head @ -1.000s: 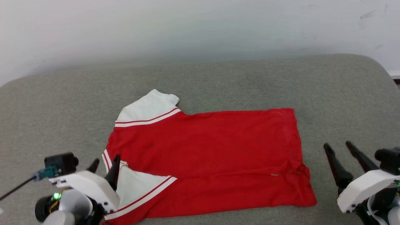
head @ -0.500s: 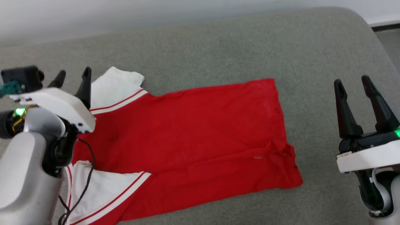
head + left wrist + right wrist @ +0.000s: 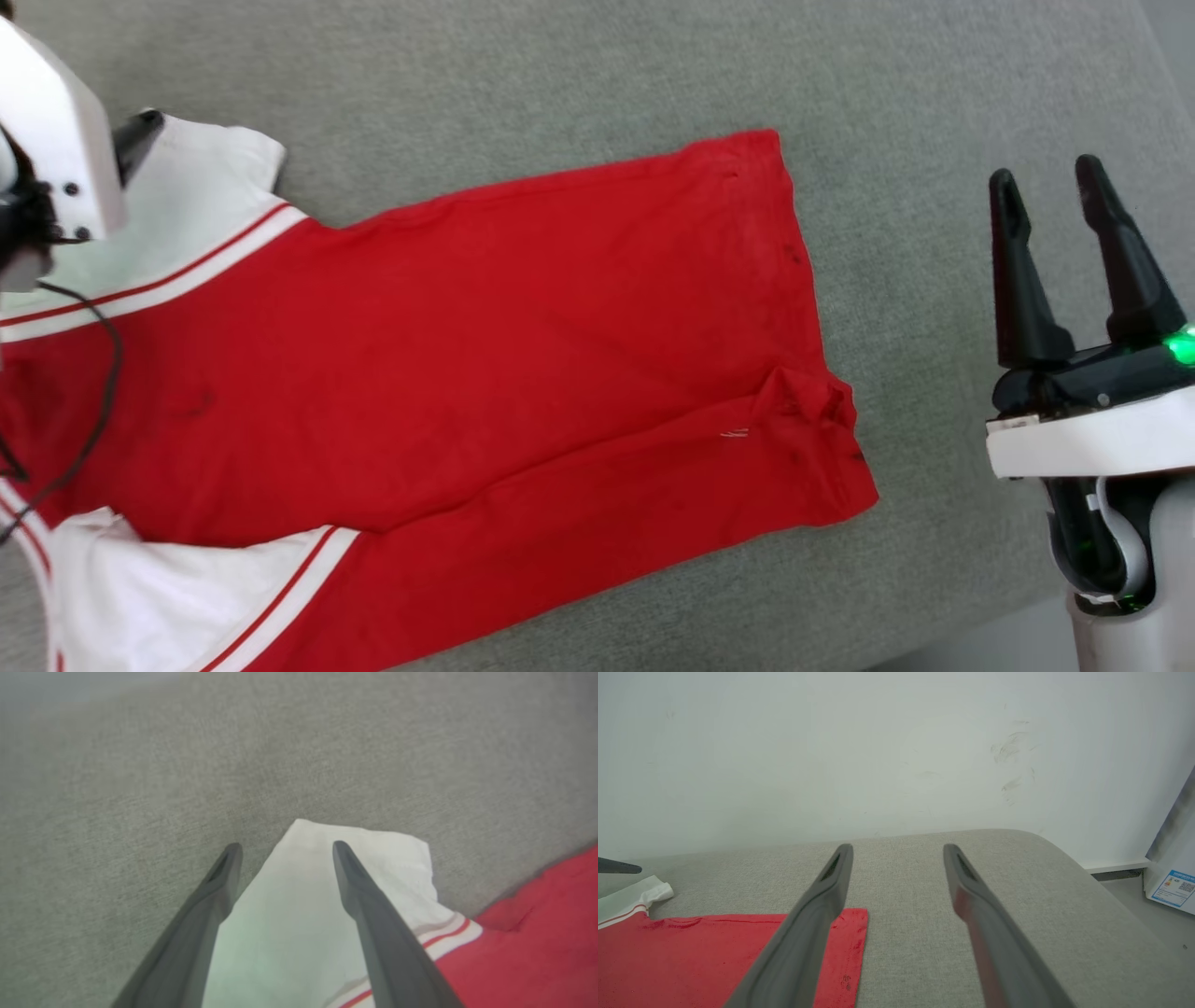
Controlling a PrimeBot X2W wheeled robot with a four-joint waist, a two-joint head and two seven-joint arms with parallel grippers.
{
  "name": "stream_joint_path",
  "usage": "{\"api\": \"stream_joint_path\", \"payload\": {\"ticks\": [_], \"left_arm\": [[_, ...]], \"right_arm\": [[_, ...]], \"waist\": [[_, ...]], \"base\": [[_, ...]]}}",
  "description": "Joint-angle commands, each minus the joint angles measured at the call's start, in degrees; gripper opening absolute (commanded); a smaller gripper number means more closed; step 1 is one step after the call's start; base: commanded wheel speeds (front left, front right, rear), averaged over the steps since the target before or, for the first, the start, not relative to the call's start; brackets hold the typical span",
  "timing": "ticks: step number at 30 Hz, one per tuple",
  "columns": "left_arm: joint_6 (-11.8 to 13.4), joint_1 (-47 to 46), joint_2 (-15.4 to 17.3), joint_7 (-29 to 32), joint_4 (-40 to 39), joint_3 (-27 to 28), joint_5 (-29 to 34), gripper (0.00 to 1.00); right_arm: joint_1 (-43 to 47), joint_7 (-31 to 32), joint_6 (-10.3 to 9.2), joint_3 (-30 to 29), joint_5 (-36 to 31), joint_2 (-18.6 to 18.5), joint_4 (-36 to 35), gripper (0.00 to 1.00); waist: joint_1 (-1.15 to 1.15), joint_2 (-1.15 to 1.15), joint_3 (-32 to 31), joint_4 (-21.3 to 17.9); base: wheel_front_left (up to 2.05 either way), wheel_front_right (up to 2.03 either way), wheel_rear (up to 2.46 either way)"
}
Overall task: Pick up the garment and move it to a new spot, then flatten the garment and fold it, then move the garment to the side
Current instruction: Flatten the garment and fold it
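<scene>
Left pincer [image 3: 285,845] moved over garment [image 3: 485,345] sleeve edge, right pincer [image 3: 1046,175] spread

Grey woven upholstered surface [image 3: 560,65] runs across the head view, top edge to bottom. In the right wrist view its far corner is rounded, right of centre. Plain white wall [image 3: 808,756] stands behind it, in the upper half of that frame. Dark scuff marks [image 3: 1011,749] on the wall, upper right of centre. White baseboard [image 3: 1113,865] at the wall foot, right side, with a dark gap under it. Grey floor [image 3: 1143,919] at lower right. White panel [image 3: 1176,849] at the right edge, cabinet or appliance, can't tell which. Sticker [image 3: 1175,887] with QR code near its bottom.
</scene>
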Motion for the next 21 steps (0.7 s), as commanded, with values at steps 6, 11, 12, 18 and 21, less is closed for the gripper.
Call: {"api": "stream_joint_path", "payload": {"ticks": [6, 11, 12, 18, 21], "left_arm": [[2.27, -0.58, 2.59, 11.58, 1.3, -1.02, -2.29, 1.0], [5.45, 4.23, -0.38, 16.47, 2.97, -1.53, -5.51, 0.0], [5.71, 4.79, -0.93, 16.27, 3.02, -1.55, -5.81, 0.0], [5.36, 4.27, -2.21, 10.87, 3.32, -0.74, -5.22, 0.0], [5.2, 3.15, -2.87, 8.27, 3.2, -0.24, -4.78, 0.0]], "right_arm": [[-1.35, -1.36, -0.02, 1.15, 1.5, 0.82, 2.05, 1.0], [-1.78, -1.27, -0.02, 1.39, 2.76, 0.31, 3.27, 1.0], [-1.91, -1.05, -0.02, 1.52, 3.17, 0.14, 3.52, 1.0], [-2.91, 1.24, -0.02, 2.19, 6.54, -2.2, 5.08, 1.0], [-3.58, 2.95, -0.02, 1.98, 8.52, -3.45, 6.79, 1.0]], "waist": [[-0.01, 0.0, 4.29, -3.43], [-0.01, 0.0, 4.87, -3.96], [-0.01, 0.0, 4.86, -3.93], [-0.01, 0.0, 2.94, -2.48], [-0.01, 0.0, 1.73, -1.3]], "base": [[0.0, 0.0, 0.0], [0.0, 0.0, 0.0], [0.0, 0.0, 0.0], [0.0, 0.0, 0.0], [0.0, 0.0, 0.0]]}}
